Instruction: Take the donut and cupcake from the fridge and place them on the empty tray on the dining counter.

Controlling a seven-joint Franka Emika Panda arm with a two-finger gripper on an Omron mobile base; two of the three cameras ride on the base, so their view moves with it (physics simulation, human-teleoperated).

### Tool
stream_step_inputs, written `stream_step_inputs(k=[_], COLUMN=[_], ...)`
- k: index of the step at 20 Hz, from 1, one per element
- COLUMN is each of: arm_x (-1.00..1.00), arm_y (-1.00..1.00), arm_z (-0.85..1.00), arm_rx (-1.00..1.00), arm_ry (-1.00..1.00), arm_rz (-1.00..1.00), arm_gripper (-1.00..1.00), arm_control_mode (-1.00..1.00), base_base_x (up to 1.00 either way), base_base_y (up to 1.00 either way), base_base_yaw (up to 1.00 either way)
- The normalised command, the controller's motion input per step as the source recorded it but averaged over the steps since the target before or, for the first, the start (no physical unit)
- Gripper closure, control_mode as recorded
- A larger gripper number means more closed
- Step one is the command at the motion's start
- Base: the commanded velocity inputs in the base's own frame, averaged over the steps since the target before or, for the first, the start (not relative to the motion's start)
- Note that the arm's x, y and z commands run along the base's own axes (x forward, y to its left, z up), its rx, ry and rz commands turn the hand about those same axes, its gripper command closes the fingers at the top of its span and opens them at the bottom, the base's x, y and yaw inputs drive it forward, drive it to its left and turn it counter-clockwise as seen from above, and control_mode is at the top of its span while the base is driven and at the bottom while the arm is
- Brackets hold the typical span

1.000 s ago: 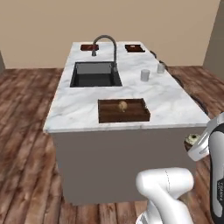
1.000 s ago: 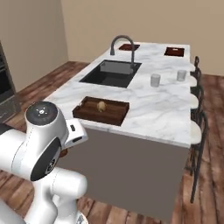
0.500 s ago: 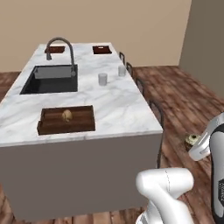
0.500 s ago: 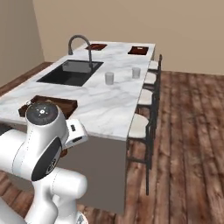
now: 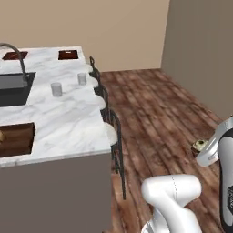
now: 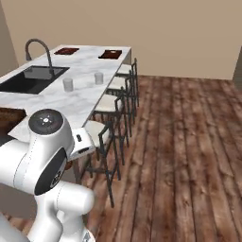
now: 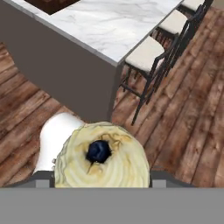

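Observation:
My gripper (image 5: pixel 200 146) hangs low at the right of the left base view, shut on the cupcake (image 5: pixel 199 145). In the hand view the cupcake (image 7: pixel 101 161) sits right in front of the camera, cream swirl up with a dark berry in its middle, and it hides the fingertips. The dark brown tray (image 5: pixel 17 139) rests on the near end of the white marble dining counter (image 5: pixel 63 119), cut off by the left edge. A pale round bit (image 5: pixel 1 135) lies in it; I cannot tell what it is. The tray (image 6: pixel 8 117) and its corner (image 7: pixel 51 5) also show elsewhere. The fridge is out of view.
Black stools with pale seats (image 6: pixel 108 106) line the counter's right side. Two small cups (image 5: pixel 56 89) (image 5: pixel 82 78) stand past the dark sink (image 5: pixel 12 89). Two brown boards (image 5: pixel 68 55) (image 5: pixel 13 55) lie at the far end. Wood floor (image 6: pixel 189 142) stretches right toward beige walls.
The whole picture has swung: the base is turning, so the island has slid left in both base views and open floor has come in. The cupcake stays in the gripper.

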Motion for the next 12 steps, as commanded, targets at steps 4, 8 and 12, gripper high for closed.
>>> stream_step_inputs(k=[4,8,12], arm_x=[0.0,0.0,0.0], arm_y=[0.0,0.0,0.0], arm_z=[0.0,0.0,0.0], arm_rx=[0.0,0.0,0.0], arm_ry=[0.0,0.0,0.0], arm_rz=[0.0,0.0,0.0], arm_gripper=[1.0,1.0,1.0], arm_control_mode=[1.0,1.0,1.0], base_base_x=[0.31,0.37,0.39], base_base_y=[-1.0,-1.0,-1.0], base_base_yaw=[-0.16,-0.16,-0.15])
